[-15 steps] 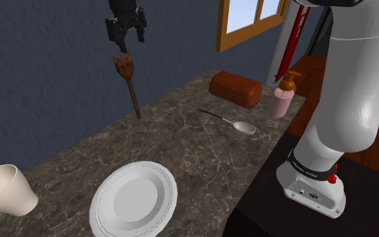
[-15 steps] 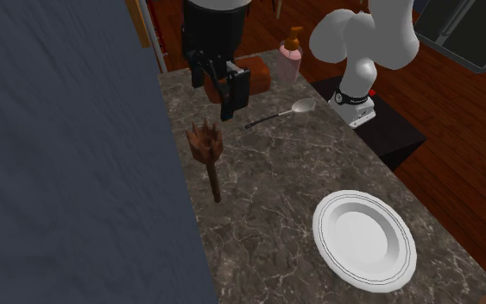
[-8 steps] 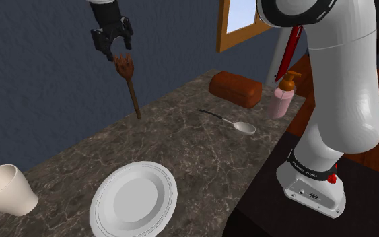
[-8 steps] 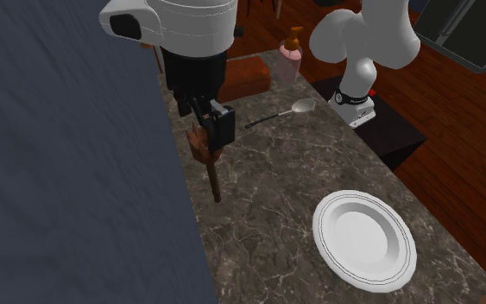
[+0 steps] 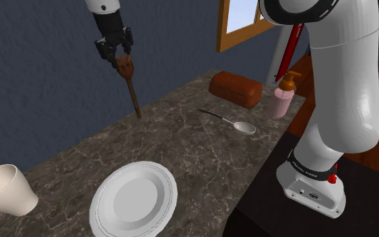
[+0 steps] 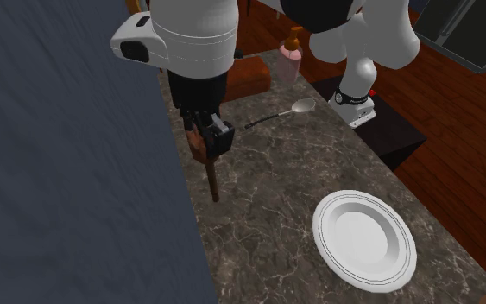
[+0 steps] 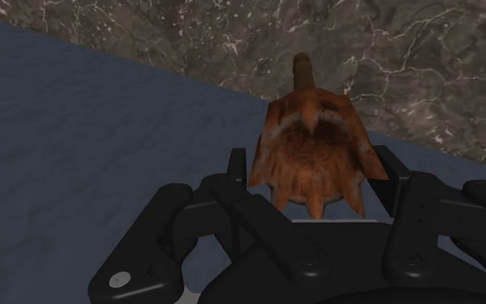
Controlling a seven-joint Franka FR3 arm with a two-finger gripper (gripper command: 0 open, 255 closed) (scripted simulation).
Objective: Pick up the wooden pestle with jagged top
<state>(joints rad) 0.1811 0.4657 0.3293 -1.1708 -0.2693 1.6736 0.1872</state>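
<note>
One item sought, others idle.
- Near: round white plate (image 5: 99,202) on dark marbled countertop (image 5: 201,161). Not involved.
- Mid: grey metal spoon (image 5: 237,124), well apart from target.
- Far edge: brown wooden pestle with jagged head (image 5: 132,91), upright, tip on countertop, just beside blue wall (image 5: 40,81).
- Above it: all-black two-finger gripper (image 5: 116,54), fingers spread astride jagged head, no squeeze evident.
- Step, judged: pre-grasp, alignment about complete.
- Next calls for: closing on head, then straight lift clear of wall.
</note>
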